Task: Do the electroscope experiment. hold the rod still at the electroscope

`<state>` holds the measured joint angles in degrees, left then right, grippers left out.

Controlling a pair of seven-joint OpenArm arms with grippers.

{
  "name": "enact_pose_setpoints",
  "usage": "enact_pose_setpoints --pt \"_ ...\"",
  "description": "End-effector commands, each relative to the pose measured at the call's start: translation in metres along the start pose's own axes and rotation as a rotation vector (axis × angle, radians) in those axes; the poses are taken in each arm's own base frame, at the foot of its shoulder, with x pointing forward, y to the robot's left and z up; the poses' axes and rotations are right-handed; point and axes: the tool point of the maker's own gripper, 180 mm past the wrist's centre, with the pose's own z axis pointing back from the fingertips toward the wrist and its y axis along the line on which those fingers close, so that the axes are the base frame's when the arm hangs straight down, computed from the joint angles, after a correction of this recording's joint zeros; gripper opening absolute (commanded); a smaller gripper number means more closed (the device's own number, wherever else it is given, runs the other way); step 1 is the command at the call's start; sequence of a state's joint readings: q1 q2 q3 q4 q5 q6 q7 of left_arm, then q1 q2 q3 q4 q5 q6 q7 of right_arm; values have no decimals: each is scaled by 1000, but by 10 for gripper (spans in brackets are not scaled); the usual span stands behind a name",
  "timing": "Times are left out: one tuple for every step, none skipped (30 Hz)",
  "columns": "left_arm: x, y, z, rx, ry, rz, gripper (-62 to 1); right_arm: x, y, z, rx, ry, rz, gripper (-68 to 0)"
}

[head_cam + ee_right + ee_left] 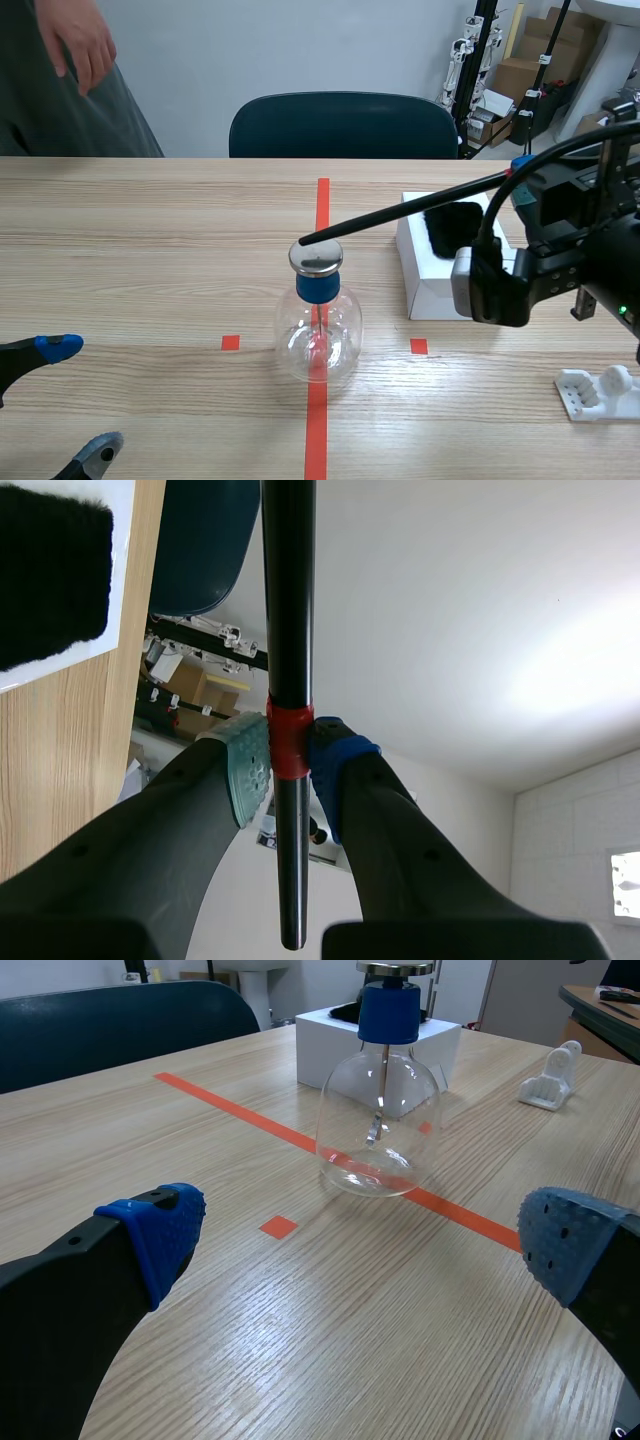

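Note:
The electroscope (318, 322) is a clear glass flask with a blue stopper and a metal cap (316, 257), standing on the red tape line at mid-table; it also shows ahead of the left gripper (378, 1110). A long black rod (400, 212) slants down from the right, its tip at the cap's edge. My right gripper (288, 770) is shut on the rod (288, 600) at its red band, pads on either side. My left gripper (360, 1250) is open, low at the near left (65, 400), well short of the flask.
A white box (430, 270) with a black fur cloth (455, 225) on it stands right of the flask. A small white stand (598, 390) lies at the near right. A dark chair (343, 125) and a person's hand (80, 45) are beyond the far edge.

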<state>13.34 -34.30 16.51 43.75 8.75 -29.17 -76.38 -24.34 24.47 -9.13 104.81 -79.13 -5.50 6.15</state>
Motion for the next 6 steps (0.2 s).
enact_pose_setpoints --pt "7 1 -3 -2 -32 -4 14 -2 -8 1 -29 1 15 -653" --pt "7 1 -3 -2 -33 -4 14 0 -11 3 -41 -1 13 -653" --pt "8 1 -3 -2 -33 -4 14 2 -15 5 -61 1 8 -653" --pt "7 1 -3 -2 -32 -4 14 3 -22 8 -90 8 -3 -653" --pt "7 1 -3 -2 -32 -4 14 4 -28 12 -111 18 -15 -653" --pt "7 1 -3 -2 -33 -4 14 5 -34 16 -130 27 -29 -653"
